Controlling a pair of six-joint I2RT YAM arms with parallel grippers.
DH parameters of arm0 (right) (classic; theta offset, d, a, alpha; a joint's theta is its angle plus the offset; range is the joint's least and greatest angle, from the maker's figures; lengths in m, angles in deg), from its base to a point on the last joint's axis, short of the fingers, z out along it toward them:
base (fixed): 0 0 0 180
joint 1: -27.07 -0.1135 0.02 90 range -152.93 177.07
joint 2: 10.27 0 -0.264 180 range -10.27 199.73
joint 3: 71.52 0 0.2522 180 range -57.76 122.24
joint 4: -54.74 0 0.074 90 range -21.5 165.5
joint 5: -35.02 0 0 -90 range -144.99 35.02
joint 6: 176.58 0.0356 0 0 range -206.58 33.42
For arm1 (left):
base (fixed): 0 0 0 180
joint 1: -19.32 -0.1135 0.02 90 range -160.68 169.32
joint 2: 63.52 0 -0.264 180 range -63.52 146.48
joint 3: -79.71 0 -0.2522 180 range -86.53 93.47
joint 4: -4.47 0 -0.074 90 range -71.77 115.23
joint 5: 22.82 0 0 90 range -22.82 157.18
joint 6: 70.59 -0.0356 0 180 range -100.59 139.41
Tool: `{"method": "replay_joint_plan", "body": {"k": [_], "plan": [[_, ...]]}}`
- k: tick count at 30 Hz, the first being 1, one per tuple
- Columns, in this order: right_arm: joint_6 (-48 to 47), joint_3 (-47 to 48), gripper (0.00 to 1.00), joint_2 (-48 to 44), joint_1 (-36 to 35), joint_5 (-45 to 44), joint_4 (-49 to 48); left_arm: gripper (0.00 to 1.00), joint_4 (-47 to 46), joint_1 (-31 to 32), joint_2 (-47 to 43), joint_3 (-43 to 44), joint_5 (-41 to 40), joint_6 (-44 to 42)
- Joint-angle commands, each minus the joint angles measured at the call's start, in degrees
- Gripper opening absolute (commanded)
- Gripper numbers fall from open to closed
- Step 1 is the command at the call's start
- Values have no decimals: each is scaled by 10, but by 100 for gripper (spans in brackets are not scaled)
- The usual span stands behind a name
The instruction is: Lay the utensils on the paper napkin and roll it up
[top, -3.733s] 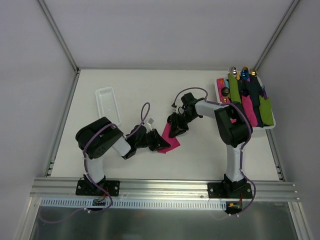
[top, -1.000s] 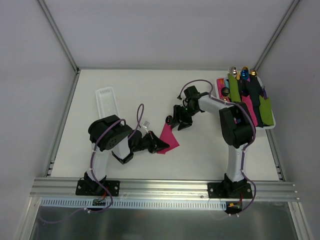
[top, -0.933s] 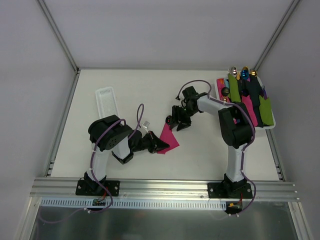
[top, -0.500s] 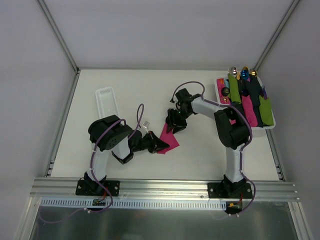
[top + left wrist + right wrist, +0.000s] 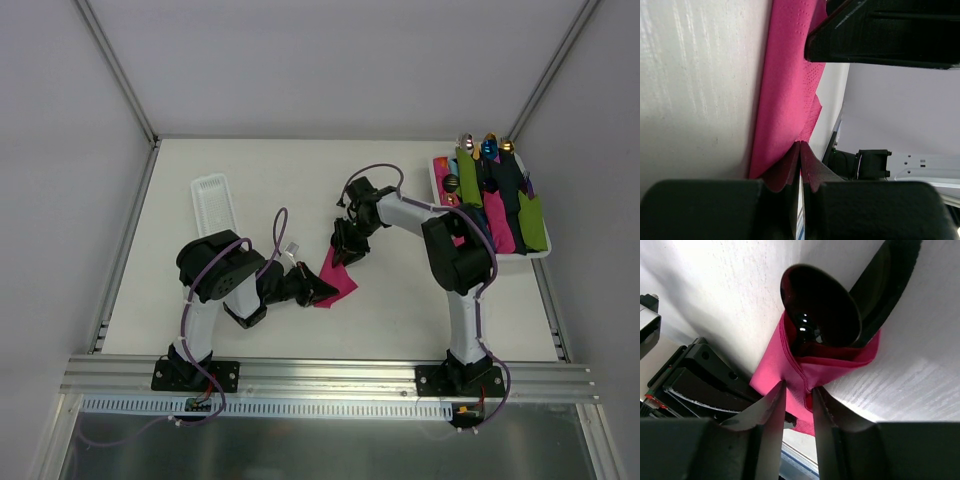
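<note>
The magenta paper napkin lies mid-table, partly folded over. In the right wrist view it wraps round a black spoon head, with a second dark utensil beside it. My right gripper sits at the napkin's far end, its fingers pinching a fold of the paper. My left gripper lies low at the napkin's near corner, jaws shut on the pink edge. From above, the utensils are hidden under the right gripper.
A narrow white ridged tray lies at the left. A white tray at the back right holds several rolled napkins, green, pink and black, with silver, blue and gold heads sticking out.
My right gripper has moved left and closed in on the napkin's far end. The left gripper has kept its hold at the near corner; its arm shifted posture earlier.
</note>
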Motion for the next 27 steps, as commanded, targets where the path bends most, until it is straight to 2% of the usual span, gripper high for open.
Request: {"method": "replay_joint_plan", "body": {"k": [1, 6, 10, 14, 15, 18, 19, 23, 24, 27], "plan": [[-3, -22, 28, 63, -15, -67, -2, 2, 55, -2, 25, -21, -31, -24], [-8, -26, 1, 64, -13, -69, -3, 2, 55, -3, 24, -22, -31, -24], [-21, -41, 0, 47, -9, -49, -22, 3, 36, -3, 20, -26, -30, -29], [-46, -75, 0, 15, -5, 2, -65, 16, 8, -4, -14, -41, -25, -53], [-53, -81, 0, 0, -4, 15, -84, 25, 2, -5, -36, -44, -23, -59], [-76, -94, 0, -23, 1, 65, -111, 42, -3, -15, -97, -53, -1, -79], [-78, -98, 0, -29, 3, 86, -118, 44, 4, -19, -116, -54, 7, -88], [-98, -111, 0, -56, 10, 118, -144, 48, 110, -39, -235, -52, 21, -134], [-102, -113, 0, -61, 11, 126, -153, 48, 180, -48, -292, -49, 20, -148], [-109, -124, 0, -81, 20, 149, -172, 50, 287, -80, -402, -34, 20, -203]]}}
